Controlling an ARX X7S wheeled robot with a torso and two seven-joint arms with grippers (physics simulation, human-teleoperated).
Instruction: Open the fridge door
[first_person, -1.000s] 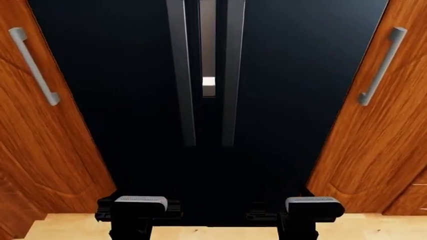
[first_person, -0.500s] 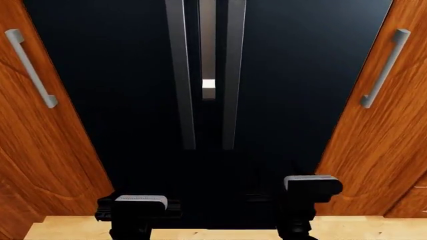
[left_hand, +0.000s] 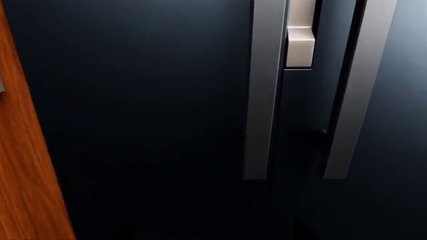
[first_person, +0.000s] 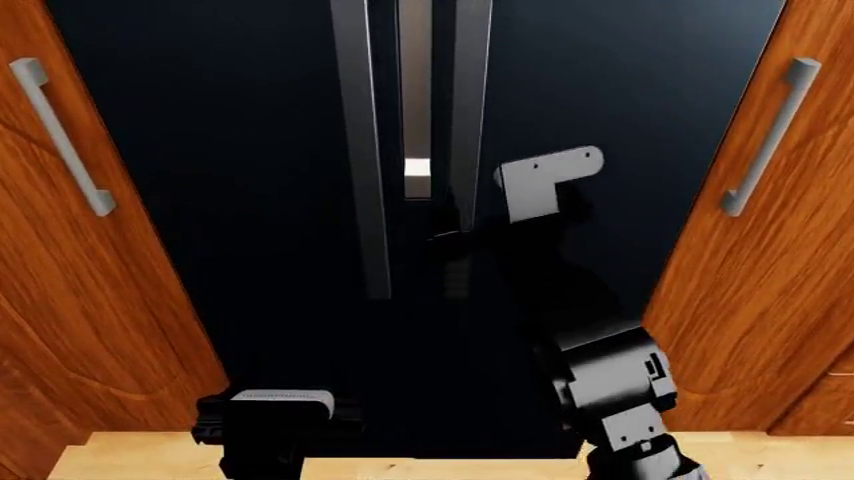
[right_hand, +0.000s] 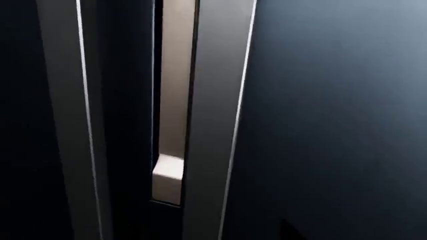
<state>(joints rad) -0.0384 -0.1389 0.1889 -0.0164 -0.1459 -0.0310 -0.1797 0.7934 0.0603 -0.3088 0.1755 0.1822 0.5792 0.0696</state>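
Observation:
The fridge door (first_person: 601, 140) is the right one of two glossy black panels. Its long grey bar handle (first_person: 467, 120) runs down its left edge. My right arm is raised in front of it. The right gripper (first_person: 451, 243) is a dark shape right at the lower part of that handle, and its fingers blend into the black door. In the right wrist view the handle (right_hand: 217, 125) and the door (right_hand: 333, 125) fill the picture from close up. The left gripper (first_person: 278, 420) hangs low at the bottom left, away from both doors. The left wrist view shows the handle (left_hand: 357, 90) too.
The twin black door (first_person: 227, 150) has its own bar handle (first_person: 358, 150) just left of the gap. Reddish-brown cabinet doors with short grey handles stand on the left (first_person: 54, 250) and on the right (first_person: 774, 250). A light wooden floor (first_person: 441, 468) runs along the bottom.
My right arm has risen from the bottom of the head view up to the right door's handle. The left arm has stayed put.

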